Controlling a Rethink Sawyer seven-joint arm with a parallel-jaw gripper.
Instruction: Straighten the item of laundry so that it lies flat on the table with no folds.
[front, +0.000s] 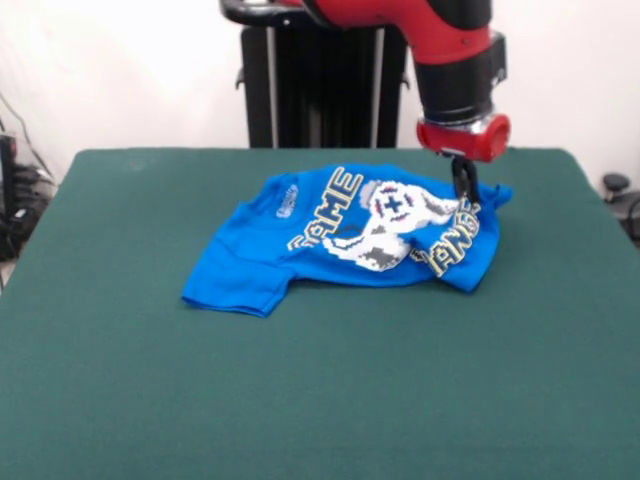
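Observation:
The item of laundry (350, 235), a bright blue T-shirt with a white game-controller print and yellow-white letters, lies rumpled on the far middle of the green table (320, 400). Its print is creased and a sleeve sticks out at the lower left. The gripper (464, 192) comes down from the red arm at the shirt's right edge. Its black fingers are shut on a pinch of blue cloth there, and the fabric around it bunches up slightly.
The black pedestal (310, 80) rises behind the table's far edge. Cables and dark gear show past the table's left edge (15, 210), and a small dark object (615, 185) past its right.

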